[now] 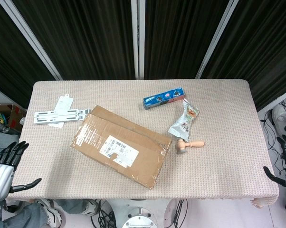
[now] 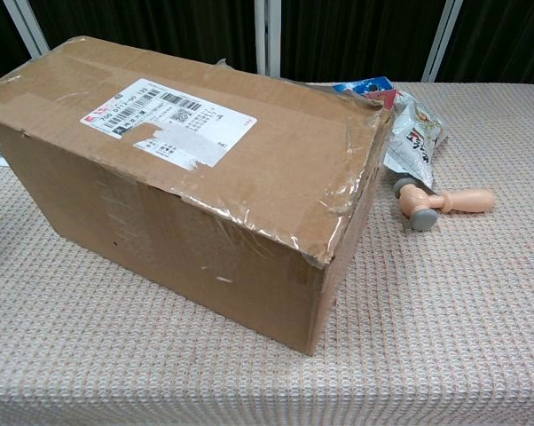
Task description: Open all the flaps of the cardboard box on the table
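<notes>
Nothing is opened yet — the cardboard box lies mid-bench, flaps flat and taped. My left hand and right hand hang empty, fingers spread, off the bench's ends.

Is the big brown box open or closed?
Closed. The cardboard box has its top flaps lying flat, with tape across them.

A blue packet, snack bag and toy hammer lay mid-table; a white bracket sat near the left edge.
</notes>
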`<state>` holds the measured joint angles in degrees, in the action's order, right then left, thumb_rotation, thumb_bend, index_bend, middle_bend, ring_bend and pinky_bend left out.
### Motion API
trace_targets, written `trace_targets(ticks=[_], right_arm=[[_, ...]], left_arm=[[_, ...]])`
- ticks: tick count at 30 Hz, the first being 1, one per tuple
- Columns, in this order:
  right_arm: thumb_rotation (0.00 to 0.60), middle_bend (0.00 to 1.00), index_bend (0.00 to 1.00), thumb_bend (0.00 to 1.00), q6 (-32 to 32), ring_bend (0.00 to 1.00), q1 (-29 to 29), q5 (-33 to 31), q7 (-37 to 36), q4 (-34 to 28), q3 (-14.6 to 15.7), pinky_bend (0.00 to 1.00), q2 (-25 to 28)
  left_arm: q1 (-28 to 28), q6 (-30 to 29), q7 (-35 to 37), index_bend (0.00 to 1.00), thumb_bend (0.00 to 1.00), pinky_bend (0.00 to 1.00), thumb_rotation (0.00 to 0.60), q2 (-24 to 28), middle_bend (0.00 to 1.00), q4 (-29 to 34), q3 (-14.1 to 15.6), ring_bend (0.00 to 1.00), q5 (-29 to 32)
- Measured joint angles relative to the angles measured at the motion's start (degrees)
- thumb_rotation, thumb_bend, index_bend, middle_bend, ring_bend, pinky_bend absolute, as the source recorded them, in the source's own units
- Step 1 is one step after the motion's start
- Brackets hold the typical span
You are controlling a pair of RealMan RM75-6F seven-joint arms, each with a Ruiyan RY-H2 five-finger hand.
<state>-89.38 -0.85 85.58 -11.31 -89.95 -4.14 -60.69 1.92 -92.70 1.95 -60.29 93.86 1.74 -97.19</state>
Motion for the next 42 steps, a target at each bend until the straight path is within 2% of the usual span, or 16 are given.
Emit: trace_targets(ticks=[16,29,33,35,38,42], right_arm=[[0.600,0.00,0.00,0.15,-1.22,0.00,-0.91,0.48,-2.17,1.15,0.25,0.00,0.07],[0.600,0.00,0.00,0.15,0.04,0.00,0.01,-0.10,-0.43,0.78,-0.42,0.00,0.15],[0.600,0.00,0.00,0.16,0.25,0.00,0.33,-0.09,0.36,-0.02,-0.66,0.00,0.62],[0.600,0.00,0.00,0.15,0.25,0.00,0.50,0.08,0.60,-0.35,-0.76,0.00,0.80],[0.600,0.00,0.00,0.15,0.18,0.00,0.67,0.73,0.75,-0.52,-0.68,0.00,0.84],[0.600,0.00,0.00,0.15,-0.06,0.00,0.74,1.03,1.43,-0.94,-0.62,0.00,0.86]], left_arm=[[0.07,-0.75,-0.50,0.06,0.00,0.15,0.127,0.43,0.07,1.17,0.17,0.05,-1.63],[2.62,1.42,2.11,0.06,0.00,0.15,0.124,2.00,0.07,1.67,-1.47,0.05,-0.69],[5.27,2.84,3.58,0.06,0.01,0.15,0.128,4.43,0.07,3.64,-3.28,0.05,-0.78],[7.20,4.08,4.42,0.06,0.05,0.15,0.127,6.19,0.07,5.19,-4.55,0.05,-0.73],[11.33,7.77,6.07,0.06,0.14,0.16,0.129,9.39,0.07,7.88,-7.26,0.05,0.13],[18.19,16.07,8.95,0.06,0.16,0.16,0.132,13.84,0.07,11.41,-11.38,0.05,3.16]])
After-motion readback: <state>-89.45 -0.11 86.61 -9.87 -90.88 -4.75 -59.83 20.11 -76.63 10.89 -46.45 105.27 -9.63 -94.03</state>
